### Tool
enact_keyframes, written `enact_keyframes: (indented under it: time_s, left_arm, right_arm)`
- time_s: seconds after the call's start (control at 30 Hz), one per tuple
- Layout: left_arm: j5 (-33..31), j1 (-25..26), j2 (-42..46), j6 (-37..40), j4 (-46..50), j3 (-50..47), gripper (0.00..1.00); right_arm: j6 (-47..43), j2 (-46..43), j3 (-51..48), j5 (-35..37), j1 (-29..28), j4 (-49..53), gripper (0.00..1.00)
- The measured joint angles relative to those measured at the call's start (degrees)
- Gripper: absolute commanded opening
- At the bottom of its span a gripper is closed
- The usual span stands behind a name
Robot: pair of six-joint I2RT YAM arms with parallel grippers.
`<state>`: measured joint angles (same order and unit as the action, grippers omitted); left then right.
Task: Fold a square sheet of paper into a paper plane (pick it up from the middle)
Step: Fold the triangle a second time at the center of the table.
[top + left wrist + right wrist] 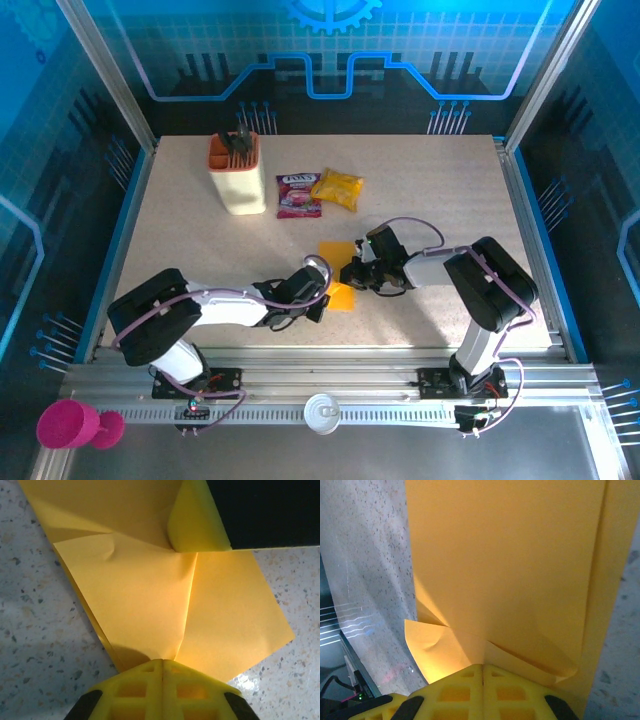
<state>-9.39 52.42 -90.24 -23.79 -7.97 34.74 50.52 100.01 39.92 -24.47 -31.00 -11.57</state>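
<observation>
Top external: the sheet of paper [337, 251] is mid-table, in the near half, strung between the two wrists. It is orange-yellow and matte, and it does not lie flat. Two patches show, one beyond the right gripper [355, 272] and one just beside the left gripper [322, 300].

Left wrist: the sheet of paper [150, 605] has a centre crease, a turned-over flap with a small dent, and a part curling up at the far side. Its lower corner runs into the left gripper [162, 662], whose fingers are pressed together, pinching it.

Right wrist: the right gripper [483, 666] likewise pinches the sheet of paper [510, 555]. A folded corner sits beside the tips, and a straight fold edge runs along the right.

Room: bare table [200, 230] lies left and right of both arms, and the near edge is close behind the left gripper. The cream holder [238, 180], purple-red packet [297, 195] and yellow snack bag [337, 188] sit close together, toward the far edge.
</observation>
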Motion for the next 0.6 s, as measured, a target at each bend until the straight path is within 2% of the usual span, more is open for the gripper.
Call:
enact_keyframes:
  time_s: [0.33, 0.6]
  left_arm:
    - [1.09, -0.2, -1.2, -0.48, -6.01, -1.57, 0.0]
    - [1.31, -0.31, -1.16, -0.9, -6.6, -1.86, 0.0]
  right_arm:
    - [-3.28, -6.58, 1.18, 0.96, 0.61, 5.99, 0.0]
    - [-3.54, -7.37, 1.77, 2.78, -3.93, 6.4, 0.0]
